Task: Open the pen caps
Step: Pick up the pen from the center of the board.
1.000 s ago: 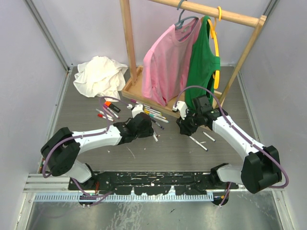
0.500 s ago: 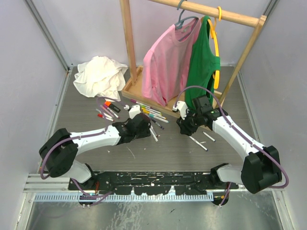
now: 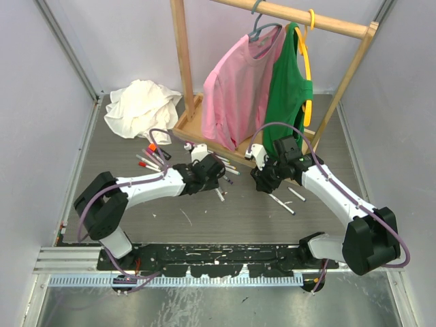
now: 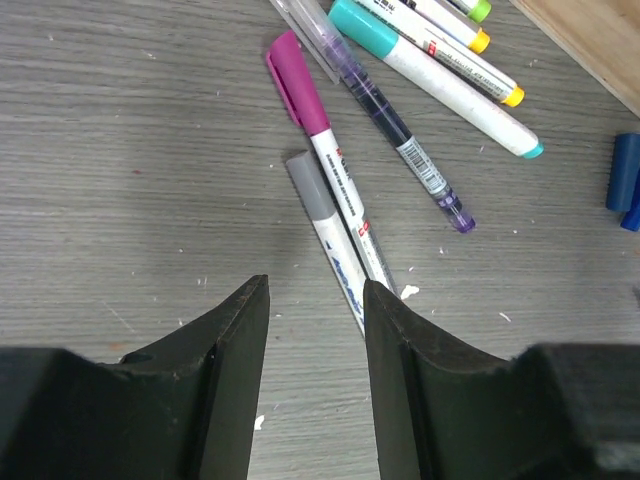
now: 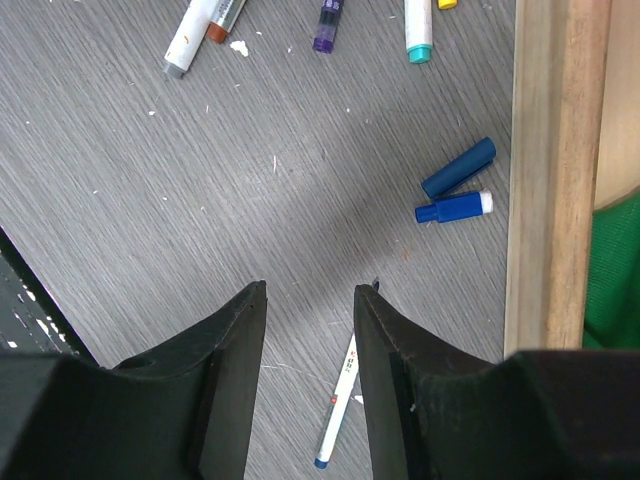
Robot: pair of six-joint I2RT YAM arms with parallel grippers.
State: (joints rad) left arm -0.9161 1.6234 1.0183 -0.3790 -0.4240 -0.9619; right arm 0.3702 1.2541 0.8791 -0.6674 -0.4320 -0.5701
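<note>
Two matching arms: white shells, black joints.
Measured from the black base plate [image 3: 218, 260], the left arm [image 3: 146, 187] and right arm [image 3: 332, 192] each show a bulky black shoulder housing [image 3: 371, 240] nearest it, white links beyond, and a black wrist farthest out. A purple cable [image 3: 272, 125] loops alongside each arm. Left end effector [image 4: 315, 290] and right end effector [image 5: 310, 290] carry matte black wedge-shaped fingers [image 4: 235, 350] with flat inner faces.

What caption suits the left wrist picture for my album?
Left pincer open above a grey-capped white pen beside a magenta-capped white pen on the grey table.
</note>
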